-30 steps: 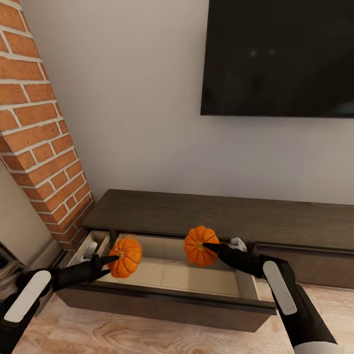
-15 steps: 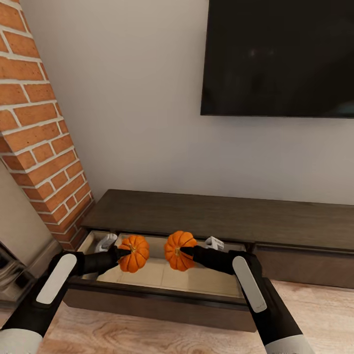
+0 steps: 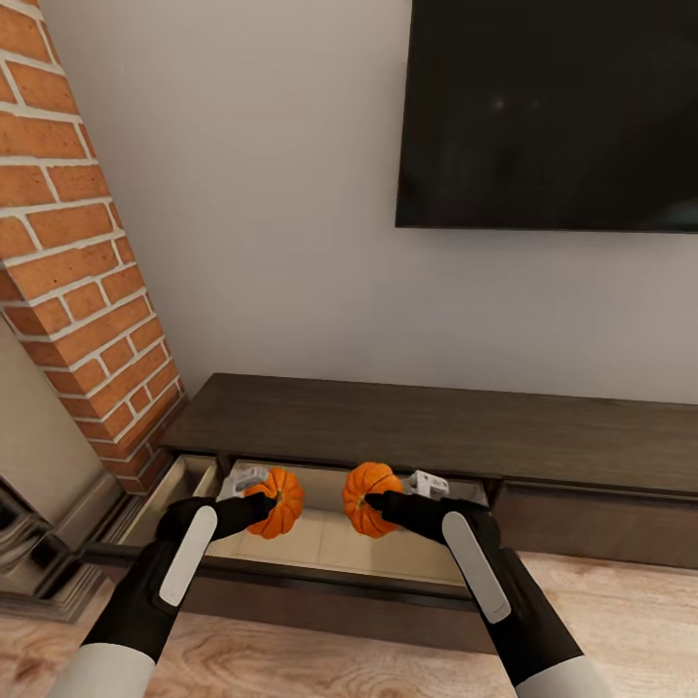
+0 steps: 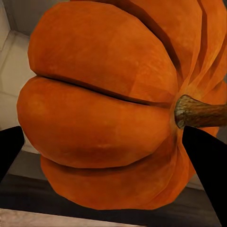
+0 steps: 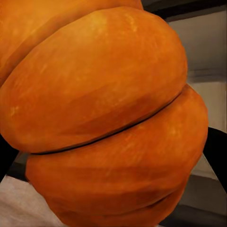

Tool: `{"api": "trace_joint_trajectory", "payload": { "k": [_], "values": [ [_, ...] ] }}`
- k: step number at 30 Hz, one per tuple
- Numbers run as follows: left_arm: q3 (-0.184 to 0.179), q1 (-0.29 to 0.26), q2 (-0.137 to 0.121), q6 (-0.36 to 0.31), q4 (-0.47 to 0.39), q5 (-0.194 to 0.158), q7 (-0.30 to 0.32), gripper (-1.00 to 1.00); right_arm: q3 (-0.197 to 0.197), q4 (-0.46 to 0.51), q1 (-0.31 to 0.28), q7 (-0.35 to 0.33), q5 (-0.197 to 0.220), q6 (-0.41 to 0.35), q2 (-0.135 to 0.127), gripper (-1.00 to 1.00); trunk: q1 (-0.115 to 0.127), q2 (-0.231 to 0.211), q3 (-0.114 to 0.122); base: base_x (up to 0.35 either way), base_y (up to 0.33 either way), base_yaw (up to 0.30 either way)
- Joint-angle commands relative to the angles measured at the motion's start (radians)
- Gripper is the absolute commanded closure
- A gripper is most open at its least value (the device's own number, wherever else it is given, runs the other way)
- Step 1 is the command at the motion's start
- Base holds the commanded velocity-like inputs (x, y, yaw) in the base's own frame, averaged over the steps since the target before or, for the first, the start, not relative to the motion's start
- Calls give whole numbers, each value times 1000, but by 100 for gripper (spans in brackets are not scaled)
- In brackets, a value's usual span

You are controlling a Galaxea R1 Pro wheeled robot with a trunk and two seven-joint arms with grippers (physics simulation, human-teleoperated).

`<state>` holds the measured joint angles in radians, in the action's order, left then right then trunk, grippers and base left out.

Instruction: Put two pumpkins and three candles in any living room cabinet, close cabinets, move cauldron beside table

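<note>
Over the open drawer of the cabinet [image 3: 427,427], each arm carries a pumpkin; the left gripper [image 3: 260,501] is clamped on the left pumpkin [image 3: 281,490], the right gripper [image 3: 373,501] on the right pumpkin [image 3: 368,496], both low above the pale drawer floor; the two small grey shapes behind are parts of the grippers. The pumpkins look light, rigid and smooth-ribbed, likely to twist in a pinch; a hold across the ribs near the stem [image 4: 196,112] seems safest. Since half a second ago both pumpkins have sunk lower and the left arm has swung inward.
</note>
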<state>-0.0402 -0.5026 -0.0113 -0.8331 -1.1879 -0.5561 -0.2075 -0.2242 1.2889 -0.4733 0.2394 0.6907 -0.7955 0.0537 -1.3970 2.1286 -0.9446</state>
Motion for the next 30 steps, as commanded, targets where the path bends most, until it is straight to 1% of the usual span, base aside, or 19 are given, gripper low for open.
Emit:
{"api": "trace_joint_trajectory", "payload": {
  "k": [1, 4, 6, 8, 9, 11, 12, 14, 16, 18, 19, 20, 24, 25, 26, 27, 28, 30],
  "values": [
    [-3, -1, 0, -1, -1, -8, -12, 100, -1, -2, -1, 11, 13, 6, 0, 100, 0, 0, -1, 0, 0, 0],
    [-3, -1, -1, 13, 21, -4, -12, 100, -2, -13, -1, 13, 13, 45, 0, 100, 0, 0, -1, 0, 0, 0],
    [-4, -1, 0, 43, 48, -3, -12, 100, 1, -50, -1, 26, 13, 52, 0, 100, 0, 0, -1, 0, 0, 0],
    [-5, -1, 1, 67, 65, -4, -12, 100, 1, -115, -1, 71, 10, 59, -1, 100, 0, 0, -1, 0, 0, 0],
    [-6, -1, 1, 71, 68, -4, -12, 100, 2, -138, -1, 89, 1, 62, -1, 100, 0, 0, -1, 0, 0, 0],
    [-7, -1, 1, 76, 72, -4, -12, 100, 2, -181, -1, 114, -55, 72, 0, 100, 0, 0, -1, 0, 0, 0],
    [-7, -1, 1, 78, 73, -5, -12, 100, 3, -193, -1, 120, -105, 95, 1, 100, 0, 0, -1, 0, 0, 0],
    [-7, -1, 1, 79, 74, -5, -12, 100, 3, -200, -1, 122, -161, 128, 1, 100, 0, 0, -1, 0, 0, 0],
    [-8, -1, 1, 81, 79, -4, -12, 100, 2, -202, -1, 122, -191, 151, 1, 100, 0, 0, -1, 0, 0, 0],
    [-10, -1, 1, 93, 82, -4, -12, 100, 2, -201, -1, 123, -205, 173, 0, 100, 0, 0, -1, 0, 0, 0],
    [-19, -1, 1, 102, 83, -4, -12, 100, 2, -200, -1, 124, -209, 188, 0, 100, 0, 0, -1, 0, 0, 0],
    [-35, -1, 1, 113, 87, -4, -13, 100, 2, -199, -1, 125, -211, 203, 0, 100, 0, 0, -1, 0, 0, 0],
    [-127, -1, 3, 184, 118, -2, -14, 100, 6, -204, -1, 129, -212, 237, 1, 100, 0, 0, -1, 0, 0, 0],
    [-138, -1, 7, 194, 121, -3, -15, 100, 7, -206, -1, 129, -212, 239, 1, 100, 0, 0, -1, 0, 0, 0],
    [-148, -2, 19, 202, 126, -2, -15, 100, 6, -214, -1, 130, -212, 239, 1, 100, 0, 0, -1, 0, 0, 0],
    [-153, -2, 29, 207, 139, 15, -15, 100, 5, -225, -1, 134, -214, 240, 1, 100, 0, 0, -1, 0, 0, 0],
    [-156, -2, 37, 212, 154, 46, -15, 100, 3, -233, -1, 144, -215, 240, 1, 100, 0, 0, -1, 0, 0, 0],
    [-157, -2, 50, 230, 164, 85, -15, 100, 3, -240, -1, 151, -217, 242, 2, 100, 0, 0, -1, 0, 0, 0]
  ]
}}
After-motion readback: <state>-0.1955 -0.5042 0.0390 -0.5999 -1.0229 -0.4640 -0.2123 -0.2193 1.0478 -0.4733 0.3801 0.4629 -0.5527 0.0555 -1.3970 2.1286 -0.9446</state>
